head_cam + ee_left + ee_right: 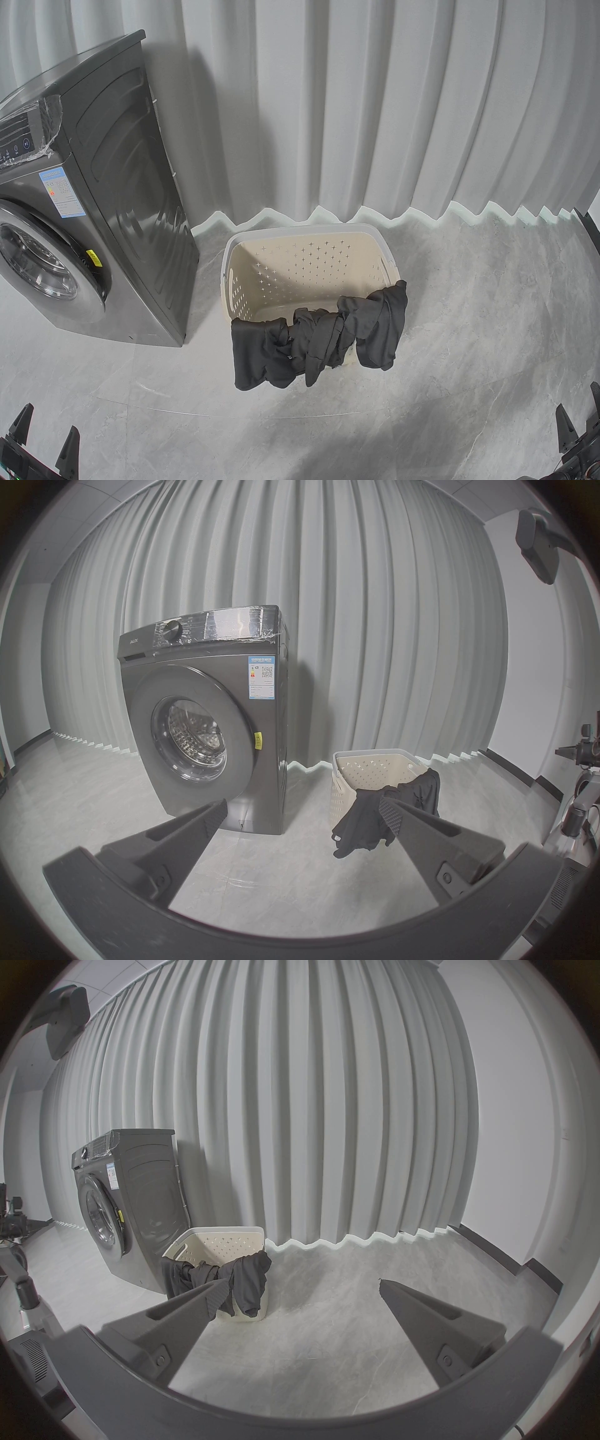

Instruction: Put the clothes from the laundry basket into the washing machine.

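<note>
Start, I judge: left gripper [302,805], right gripper [302,1285] spread, empty; black cloth [315,340] drapes cream perforated plastic basket [306,234] rim. Next: open grey metal washing machine [125,206], door shut.

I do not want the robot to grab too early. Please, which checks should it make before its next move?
1. Washing machine door open: not ok, it looks shut.
2. Left gripper open, empty: ok.
3. Right gripper open, empty: ok.
4. Black garment easy to grasp: ok, it drapes over the near rim of the laundry basket.
5. More clothes inside the basket: cannot tell, the garment hides its near floor.
</note>
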{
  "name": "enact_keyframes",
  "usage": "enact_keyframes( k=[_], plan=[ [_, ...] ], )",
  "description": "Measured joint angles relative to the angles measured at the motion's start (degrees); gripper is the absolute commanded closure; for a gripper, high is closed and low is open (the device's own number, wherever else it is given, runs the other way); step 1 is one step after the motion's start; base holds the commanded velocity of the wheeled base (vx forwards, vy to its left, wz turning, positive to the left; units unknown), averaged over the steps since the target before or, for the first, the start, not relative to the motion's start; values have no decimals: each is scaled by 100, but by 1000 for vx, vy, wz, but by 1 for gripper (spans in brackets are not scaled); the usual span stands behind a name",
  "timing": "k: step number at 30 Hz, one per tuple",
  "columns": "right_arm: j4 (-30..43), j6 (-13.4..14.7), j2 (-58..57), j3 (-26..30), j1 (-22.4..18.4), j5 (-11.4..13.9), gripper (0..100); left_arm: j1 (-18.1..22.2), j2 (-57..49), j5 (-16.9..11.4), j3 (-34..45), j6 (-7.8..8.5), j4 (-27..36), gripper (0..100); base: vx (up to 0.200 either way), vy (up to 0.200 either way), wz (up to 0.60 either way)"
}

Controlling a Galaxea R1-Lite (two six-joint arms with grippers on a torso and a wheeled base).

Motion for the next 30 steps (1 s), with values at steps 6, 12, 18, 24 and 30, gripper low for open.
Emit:
enact_keyframes(
  k=[6,12,18,24,30],
  plan=[
    [0,0,0,0,7,2,0,4,0,0,0,-2,2,0,0,200,0],
    [0,0,0,0,0,2,0,0,0,0,0,-2,2,0,0,200,0],
    [0,-2,0,0,0,0,0,-2,0,0,0,-2,0,0,0,200,0],
    [0,0,0,0,2,2,0,0,0,0,0,-2,2,0,0,200,0],
    [0,0,0,0,5,2,0,-2,0,0,0,0,0,0,0,200,0]
  ],
)
